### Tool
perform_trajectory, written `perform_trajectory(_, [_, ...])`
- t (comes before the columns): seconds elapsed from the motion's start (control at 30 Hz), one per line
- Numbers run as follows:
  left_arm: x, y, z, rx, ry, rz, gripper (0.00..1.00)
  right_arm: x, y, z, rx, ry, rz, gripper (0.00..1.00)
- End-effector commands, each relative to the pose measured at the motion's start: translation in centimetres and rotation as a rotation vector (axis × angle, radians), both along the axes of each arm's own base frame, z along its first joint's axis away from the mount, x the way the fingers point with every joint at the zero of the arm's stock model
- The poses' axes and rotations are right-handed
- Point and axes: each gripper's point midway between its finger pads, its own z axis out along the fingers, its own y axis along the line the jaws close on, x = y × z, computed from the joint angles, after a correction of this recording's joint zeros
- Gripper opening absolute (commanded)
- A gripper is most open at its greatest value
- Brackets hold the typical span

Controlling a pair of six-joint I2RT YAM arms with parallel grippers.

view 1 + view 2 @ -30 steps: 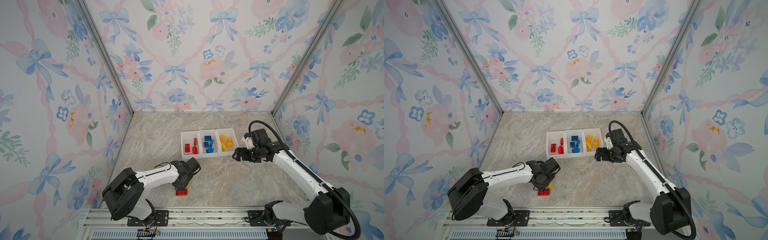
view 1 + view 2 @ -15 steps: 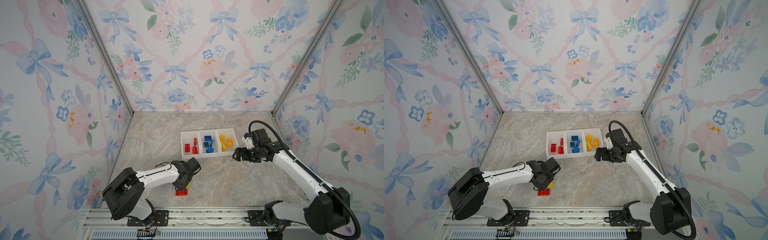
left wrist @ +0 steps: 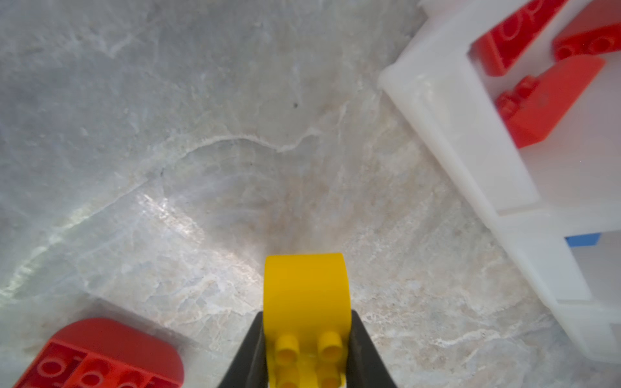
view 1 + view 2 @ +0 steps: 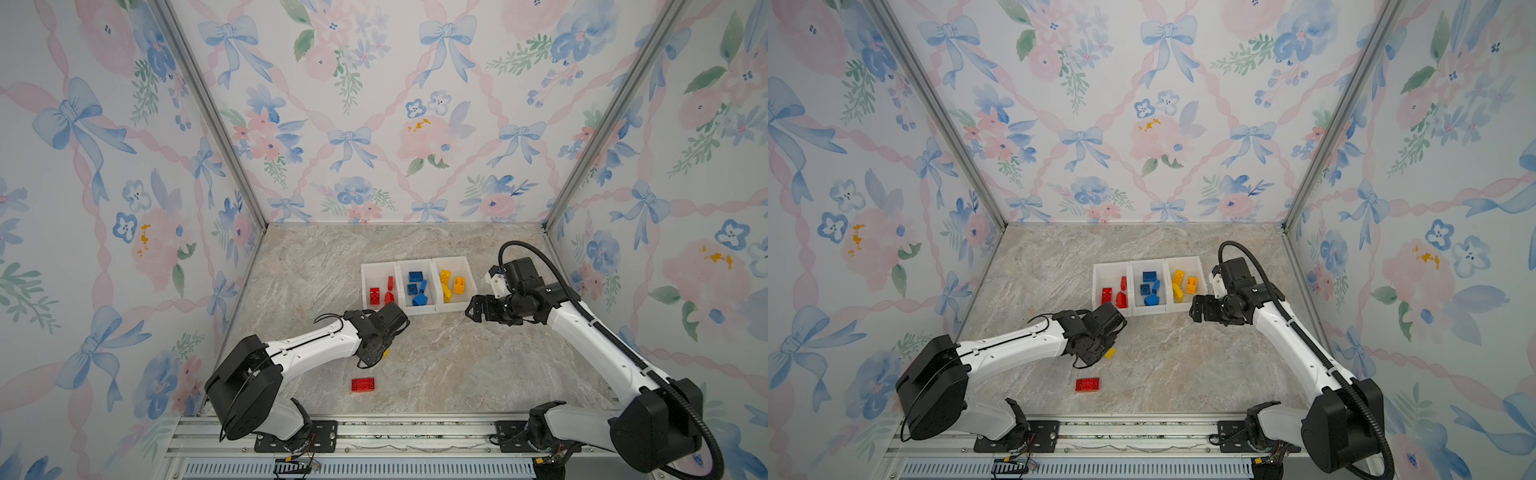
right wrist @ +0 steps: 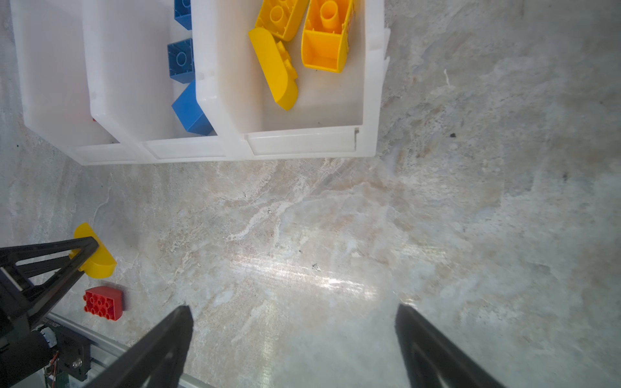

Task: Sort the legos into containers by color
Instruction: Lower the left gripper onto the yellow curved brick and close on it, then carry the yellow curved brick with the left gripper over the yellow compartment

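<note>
LEGO SORT, MID-CARRY: Your left gripper [image 3: 307,320] is clenched on a curved yellow brick [image 3: 305,289] low over the marble tabletop [image 4: 436,365], near the front corner of the red bin [image 3: 453,134]. The right gripper [image 5: 293,310] hangs empty with its jaws spread wide, just beside the yellow bin [image 5: 302,144]. To land this one cleanly, raise the brick above the bin walls, carry it along the row to the yellow bin, and release only when it is squarely over the opening and low enough not to bounce out. One red brick [image 4: 363,384] lies on the table for afterwards.
</note>
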Motion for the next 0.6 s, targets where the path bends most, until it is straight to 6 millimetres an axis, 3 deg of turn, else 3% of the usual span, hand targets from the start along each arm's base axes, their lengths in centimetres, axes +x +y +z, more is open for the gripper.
perform_trajectory(0.0, [1.5,-0.7,1.4,0.047,-0.060,-0.080,0.19,-0.7,-0.4,0.0,0.002,0.014,-0.007,0.97])
perform_trajectory(0.57, [7.5,-7.4,8.1,0.092,-0.266,-0.315,0.15,-1.5,-1.3,-0.7,0.022,0.031,-0.057,0.97])
